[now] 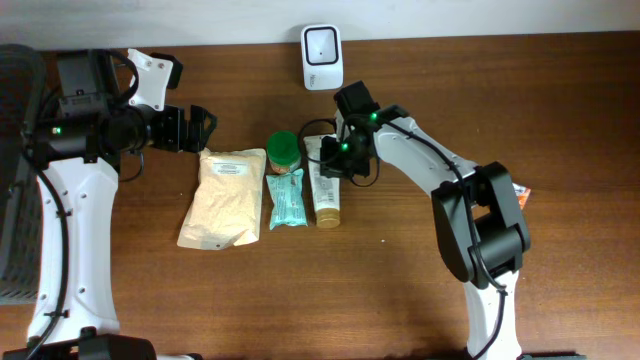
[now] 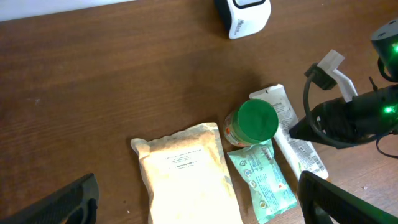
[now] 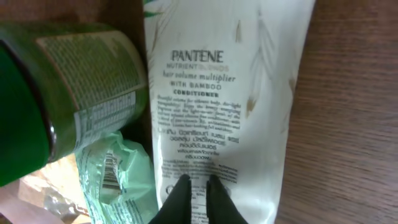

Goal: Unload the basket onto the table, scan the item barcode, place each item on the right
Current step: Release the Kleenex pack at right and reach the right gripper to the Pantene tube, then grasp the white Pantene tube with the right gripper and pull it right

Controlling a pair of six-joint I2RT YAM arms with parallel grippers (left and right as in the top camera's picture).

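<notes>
Right gripper (image 3: 199, 196) is clenched: in its wrist view the two dark fingertips stand almost together at the bottom edge of the frame, right on the printed face of the conditioner tube (image 3: 230, 93). Whether they pinch any of the tube between them I cannot tell. The tube is white, with "Pantene" and "with bamboo conditioner" readable on it. In the overhead view it lies flat a little above the centre of the frame, long axis running up and down, tan cap towards the bottom.

Just left of the tube's upper end stands a jar with a green lid (image 1: 283, 150). Below the jar a small green packet (image 1: 286, 200) lies alongside the tube, touching or nearly touching it (a barcode shows on this packet in the right wrist view). Left of the packet lies a larger beige pouch (image 1: 225, 195) with a white label near its top.

The white scanner (image 1: 322, 57) sits at the top centre of the brown wooden table (image 1: 560, 90), apart from the row of items and above the right arm's wrist.

At the upper left, the left gripper (image 1: 200, 128) hangs with its fingers spread wide, holding nothing, just above the pouch's top edge in the frame.
</notes>
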